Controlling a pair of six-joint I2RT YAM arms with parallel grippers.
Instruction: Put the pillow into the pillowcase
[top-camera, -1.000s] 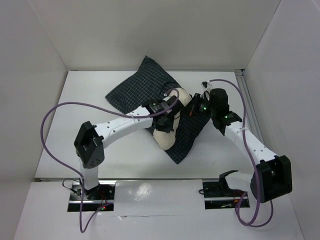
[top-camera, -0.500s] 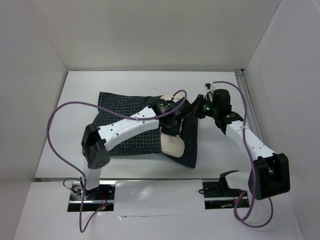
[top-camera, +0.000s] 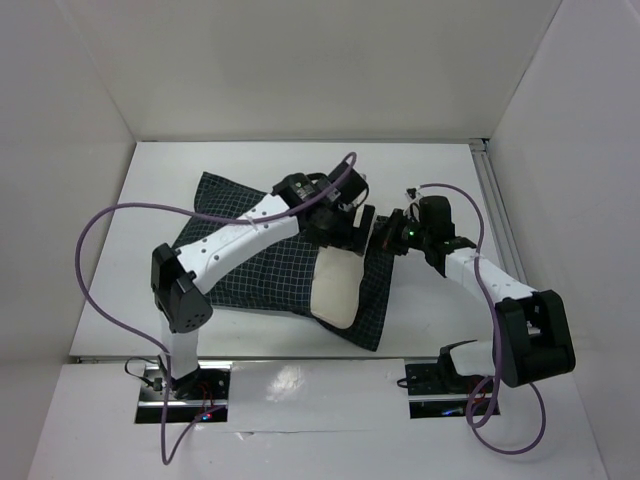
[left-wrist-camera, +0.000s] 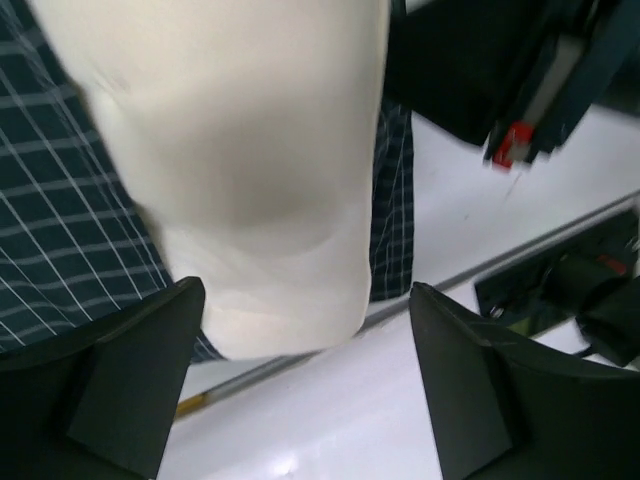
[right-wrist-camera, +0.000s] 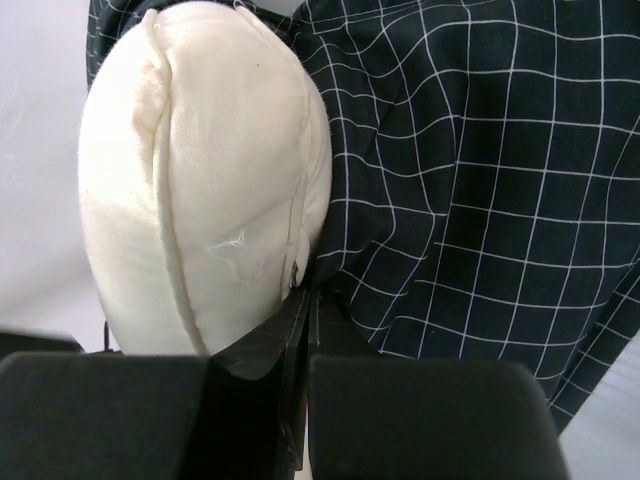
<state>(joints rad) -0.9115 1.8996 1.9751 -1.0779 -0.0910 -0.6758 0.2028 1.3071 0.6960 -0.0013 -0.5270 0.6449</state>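
The dark checked pillowcase (top-camera: 250, 270) lies flat across the table's middle. The cream pillow (top-camera: 335, 290) pokes out of its open right end, with its near part bare. My left gripper (top-camera: 345, 238) hovers above the pillow's far part, open. In the left wrist view its wide-spread fingers (left-wrist-camera: 130, 380) frame the pillow (left-wrist-camera: 250, 150) and touch nothing. The pillowcase (left-wrist-camera: 50, 200) shows on either side. My right gripper (top-camera: 384, 236) sits at the opening's right edge. In the right wrist view that gripper (right-wrist-camera: 307, 300) is shut on the pillowcase (right-wrist-camera: 480, 200) hem, right beside the pillow (right-wrist-camera: 200, 200).
White walls close in the table on the left, back and right. A metal rail (top-camera: 495, 200) runs along the right edge. The left arm's purple cable (top-camera: 110, 220) loops over the table's left side. The arm bases (top-camera: 180, 385) stand at the near edge.
My left gripper has opened and let go of the pillow, rising toward the back. The pillowcase has spread flat leftward and the pillow has settled. The right gripper stays shut and has moved lower.
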